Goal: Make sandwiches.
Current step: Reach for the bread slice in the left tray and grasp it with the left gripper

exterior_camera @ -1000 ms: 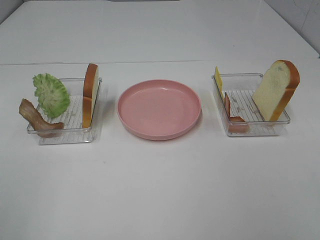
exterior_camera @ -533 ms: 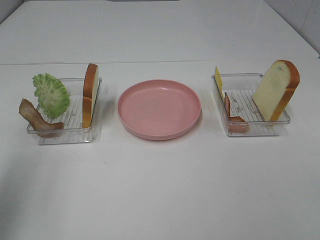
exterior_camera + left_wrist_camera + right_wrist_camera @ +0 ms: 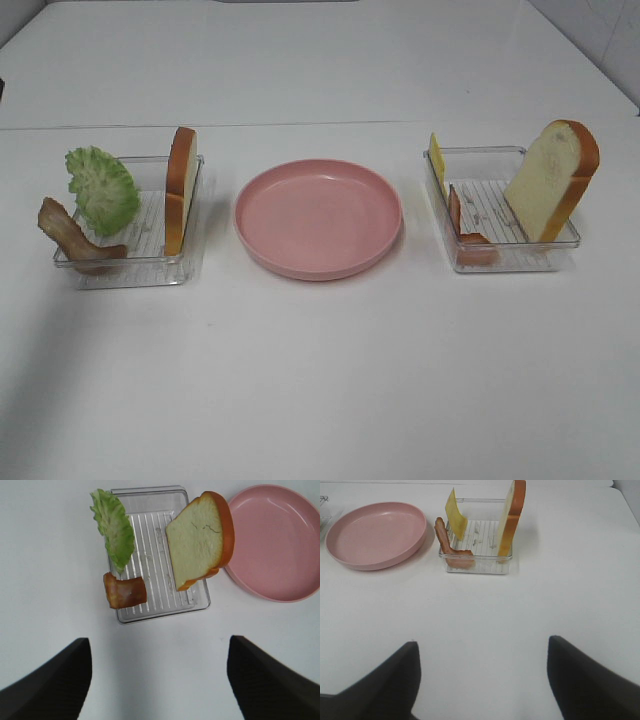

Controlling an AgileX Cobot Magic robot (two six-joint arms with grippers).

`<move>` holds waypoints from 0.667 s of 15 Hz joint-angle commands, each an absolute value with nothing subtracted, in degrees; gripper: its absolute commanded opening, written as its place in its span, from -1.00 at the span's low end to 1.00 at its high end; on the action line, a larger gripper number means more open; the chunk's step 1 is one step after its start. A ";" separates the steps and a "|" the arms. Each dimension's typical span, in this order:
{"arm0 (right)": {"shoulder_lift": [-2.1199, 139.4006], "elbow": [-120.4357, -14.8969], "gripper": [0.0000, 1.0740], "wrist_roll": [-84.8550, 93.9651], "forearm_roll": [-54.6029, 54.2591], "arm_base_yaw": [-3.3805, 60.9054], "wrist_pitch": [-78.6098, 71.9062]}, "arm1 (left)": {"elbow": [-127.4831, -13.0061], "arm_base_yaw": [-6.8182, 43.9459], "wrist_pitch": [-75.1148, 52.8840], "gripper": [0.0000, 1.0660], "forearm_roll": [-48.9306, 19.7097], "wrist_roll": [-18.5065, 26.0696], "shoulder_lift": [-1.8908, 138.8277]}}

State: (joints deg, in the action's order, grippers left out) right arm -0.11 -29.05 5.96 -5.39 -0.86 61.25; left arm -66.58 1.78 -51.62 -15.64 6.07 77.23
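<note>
No sandwiches are stacked; the parts stand in two clear trays. The left tray holds a green lettuce leaf, a bacon strip and an upright bread slice. The right tray holds a yellow cheese slice, a bacon strip and a leaning bread slice. My left gripper hovers open, short of the lettuce, bacon and bread. My right gripper is open too, well back from the cheese, bacon and bread. Neither gripper appears in the high view.
A round pink plate with nothing on it sits between the trays on the white table. A seam runs across the table behind the trays. The plate lies right beside the left tray.
</note>
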 commanded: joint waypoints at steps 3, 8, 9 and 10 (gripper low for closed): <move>-1.03 -28.82 0.28 6.59 -5.67 -1.20 60.85 | -79.93 7.45 -60.50 0.33 -15.01 2.23 90.53; -1.03 -28.82 0.28 6.59 -5.67 -1.20 60.85 | -98.55 17.88 -71.16 0.33 -0.92 -10.83 107.83; -1.03 -28.82 0.28 6.59 -5.67 -1.20 60.85 | -101.36 19.14 -73.05 0.33 0.34 -12.38 110.64; -1.03 -28.82 0.28 6.59 -5.67 -1.20 60.85 | -103.99 20.00 -73.68 0.33 0.63 -13.06 113.04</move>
